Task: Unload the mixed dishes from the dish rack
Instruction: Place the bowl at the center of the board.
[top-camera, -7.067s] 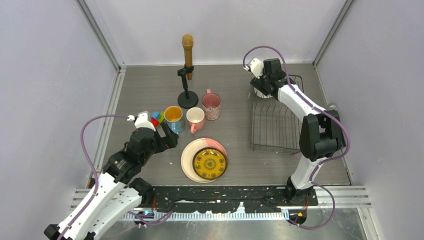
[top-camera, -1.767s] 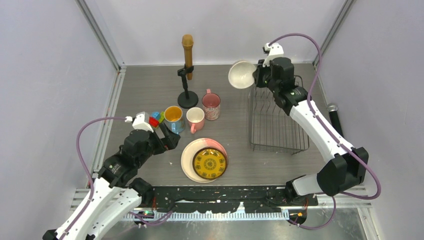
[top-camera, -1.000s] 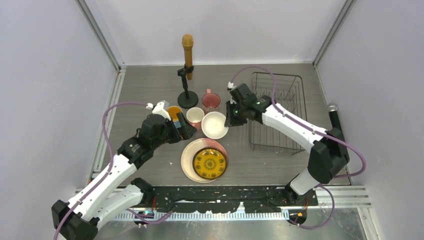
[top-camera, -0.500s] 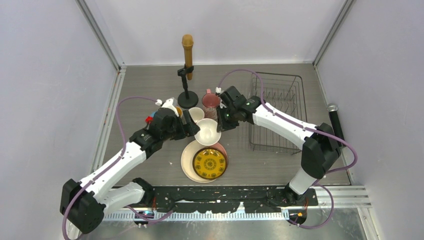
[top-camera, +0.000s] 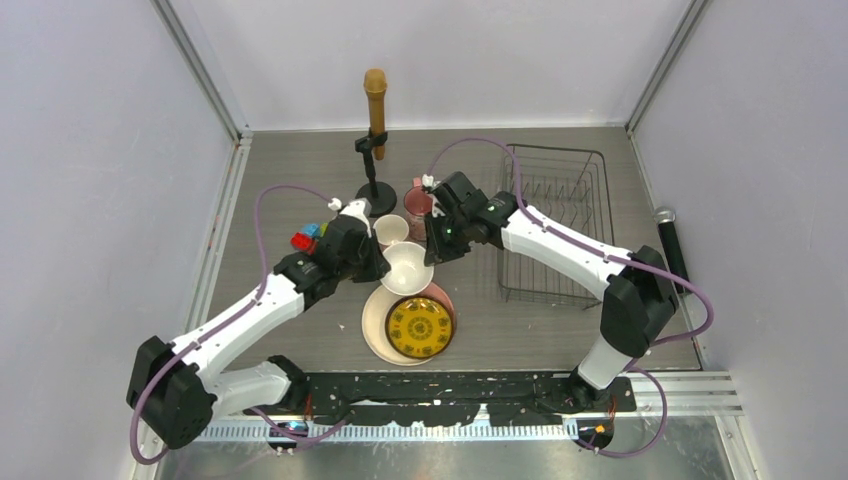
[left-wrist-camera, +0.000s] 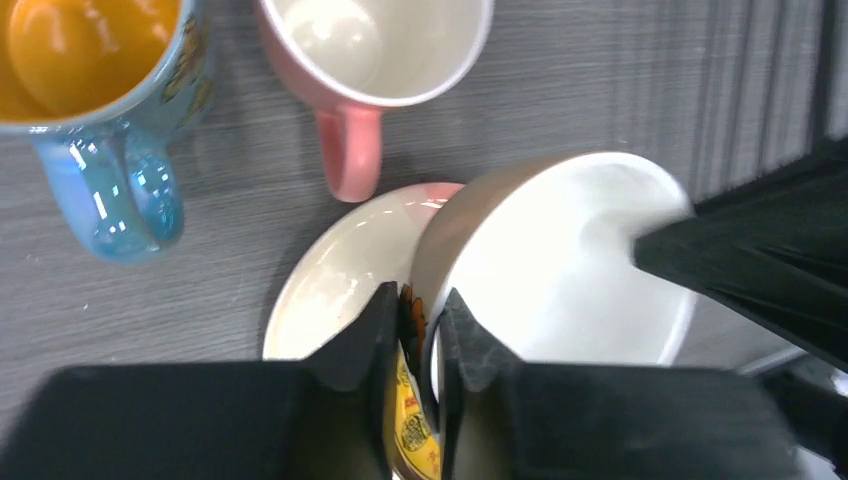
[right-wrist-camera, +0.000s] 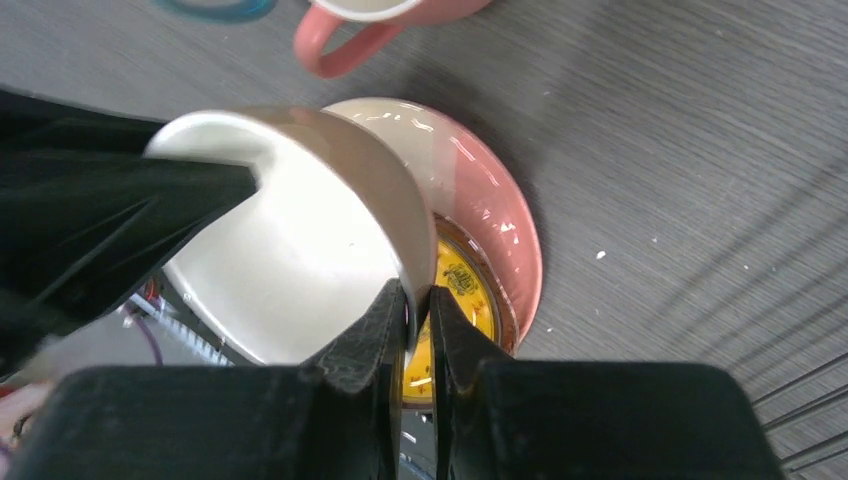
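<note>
Top: dish rack (top-camera: 555, 225) right of the large plate (top-camera: 376, 318) looks empty, mugs (top-camera: 388, 230) just behind the plate, yellow plate (top-camera: 420, 328) on it, only the white bowl (top-camera: 406, 268) undelivered, airborne over its far edge; left wrist: left tool (left-wrist-camera: 417, 305) pinching the bowl rim; right wrist: right tool (right-wrist-camera: 415, 300) clamped on the opposite rim, mugs crowd behind, bare table (top-camera: 480, 320) right of the plate.

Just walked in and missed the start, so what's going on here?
Both arms have the white bowl at once. The right hand pinches one side of its rim and the left hand grips the opposite side, holding it in the air just over the small yellow plate stacked on the large pink plate. It looks like a handover. The dish rack behind holds no dishes, and the pink mug stands on the table.
</note>
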